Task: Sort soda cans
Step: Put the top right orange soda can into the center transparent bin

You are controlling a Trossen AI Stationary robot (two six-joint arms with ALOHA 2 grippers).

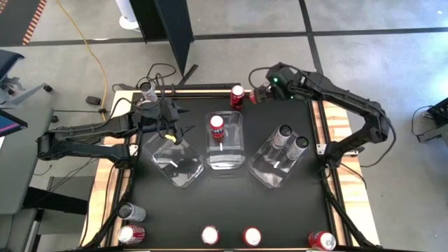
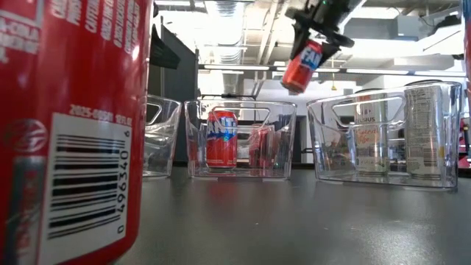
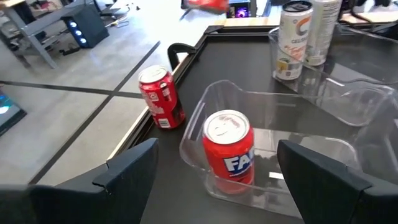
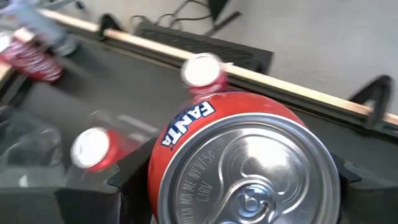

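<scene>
My right gripper (image 2: 315, 37) is high over the table's far edge (image 1: 253, 95) and is shut on a red Fanta can (image 2: 302, 65). Another red can (image 1: 238, 96) stands on the table beside it. Three clear bins sit mid-table. The left one (image 1: 175, 162) is empty. The middle one (image 1: 225, 143) holds a red can (image 1: 217, 126). The right one (image 1: 278, 159) holds two silver cans (image 1: 292, 138). My left gripper (image 1: 173, 127) hovers open over the left bin's far end, and nothing is between its fingers (image 3: 132, 163). My right gripper pinches the red Fanta can's side wall (image 4: 158, 165) between its two fingers, one on each side of the body near the top end. The fingers slant down from the table's right. The can hangs tilted below them, clear of the table and beyond the bins.
Several cans stand along the near edge: a silver one (image 1: 131, 212) and red ones (image 1: 131, 233), (image 1: 210, 235), (image 1: 252, 236), (image 1: 322, 241). One of them fills the low view's left (image 2: 66, 125). A silver can (image 1: 147, 89) stands at the far left corner. Cables lie beyond the far edge.
</scene>
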